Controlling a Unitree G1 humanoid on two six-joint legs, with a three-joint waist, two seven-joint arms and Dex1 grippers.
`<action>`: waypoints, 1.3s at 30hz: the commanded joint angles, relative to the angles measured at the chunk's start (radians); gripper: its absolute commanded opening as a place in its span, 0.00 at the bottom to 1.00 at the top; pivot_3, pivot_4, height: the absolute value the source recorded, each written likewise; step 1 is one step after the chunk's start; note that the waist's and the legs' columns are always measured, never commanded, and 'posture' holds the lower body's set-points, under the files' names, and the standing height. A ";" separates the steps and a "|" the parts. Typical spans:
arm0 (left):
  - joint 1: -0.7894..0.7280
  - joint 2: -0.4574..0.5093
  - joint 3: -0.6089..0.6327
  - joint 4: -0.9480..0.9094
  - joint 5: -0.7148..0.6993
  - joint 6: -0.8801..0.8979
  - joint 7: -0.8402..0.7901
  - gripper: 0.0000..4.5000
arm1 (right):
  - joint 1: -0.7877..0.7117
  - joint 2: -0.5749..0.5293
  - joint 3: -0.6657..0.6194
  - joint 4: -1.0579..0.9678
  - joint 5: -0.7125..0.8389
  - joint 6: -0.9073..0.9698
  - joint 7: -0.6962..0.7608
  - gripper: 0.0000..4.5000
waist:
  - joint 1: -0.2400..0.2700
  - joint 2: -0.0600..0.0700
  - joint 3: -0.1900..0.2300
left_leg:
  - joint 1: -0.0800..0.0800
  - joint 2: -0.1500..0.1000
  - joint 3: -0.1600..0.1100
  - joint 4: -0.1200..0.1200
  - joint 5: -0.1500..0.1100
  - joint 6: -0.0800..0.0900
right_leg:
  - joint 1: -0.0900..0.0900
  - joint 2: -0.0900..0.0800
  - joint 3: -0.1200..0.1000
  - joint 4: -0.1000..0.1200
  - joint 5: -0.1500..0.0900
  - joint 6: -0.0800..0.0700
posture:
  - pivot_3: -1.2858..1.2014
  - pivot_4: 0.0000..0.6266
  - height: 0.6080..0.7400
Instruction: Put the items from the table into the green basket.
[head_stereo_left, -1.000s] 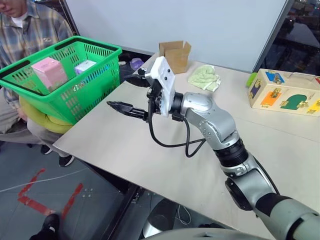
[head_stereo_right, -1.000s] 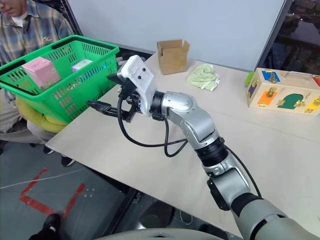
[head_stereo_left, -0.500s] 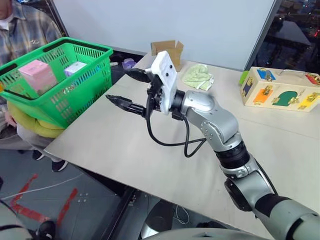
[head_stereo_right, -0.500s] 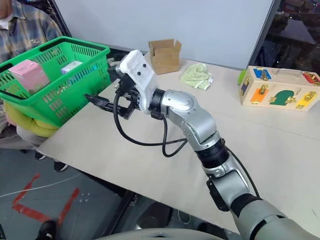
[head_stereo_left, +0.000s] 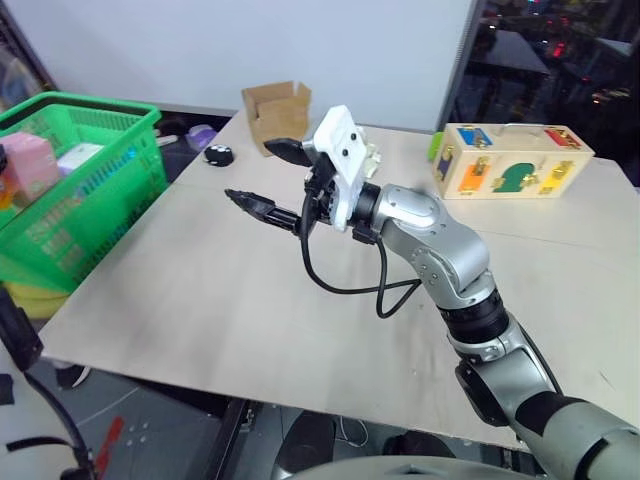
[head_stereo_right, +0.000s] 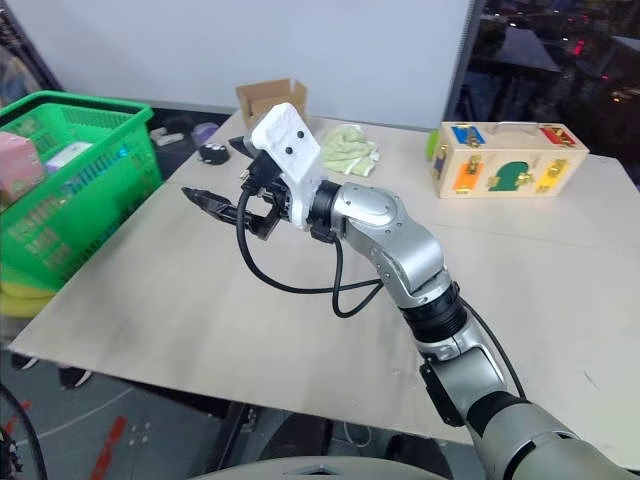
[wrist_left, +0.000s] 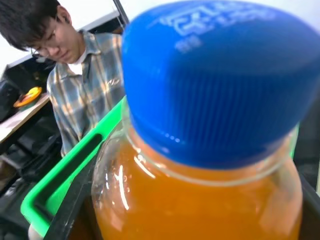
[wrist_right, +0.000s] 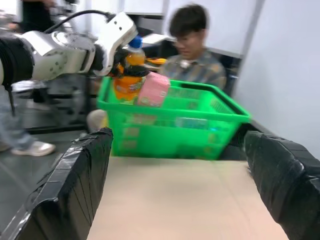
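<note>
The ribbed blue-capped orange-drink bottle (wrist_right: 128, 70) stands upright, cap up, in the left gripper (wrist_right: 117, 62) over the lattice-sided green basket (wrist_right: 175, 125). The right gripper (head_stereo_left: 262, 176) gapes wide above the matte surface (head_stereo_left: 200, 300).

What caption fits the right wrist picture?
The left gripper holds the orange-drink bottle over the green basket while a person sits behind.
</note>
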 joint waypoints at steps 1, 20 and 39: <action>-0.019 0.028 0.042 -0.030 -0.016 -0.042 0.028 0.99 | 0.003 -0.006 -0.031 -0.058 0.007 0.015 -0.025 1.00 | -0.030 0.000 0.000 | 0.000 0.000 0.000 0.000 0.000 0.000 | 0.000 0.000 0.000 0.002 0.000 0.000 | 0.59 0.00 1.00; 0.866 -0.266 0.423 -1.043 -0.621 0.258 -0.509 0.99 | 0.032 -0.121 -0.021 -0.030 0.029 -0.040 0.127 1.00 | -0.096 0.006 0.001 | 0.010 0.000 0.004 -0.001 0.000 0.000 | 0.001 -0.004 0.010 0.013 -0.001 -0.001 | 0.61 0.00 1.00; 1.391 -0.578 0.113 -2.151 -0.845 0.762 -0.131 0.99 | 0.478 -0.622 -0.244 -0.245 0.023 0.012 0.169 1.00 | -0.093 0.018 0.002 | 0.029 -0.002 0.003 -0.001 0.000 0.001 | 0.016 0.004 0.019 0.008 -0.005 -0.001 | 0.57 0.00 1.00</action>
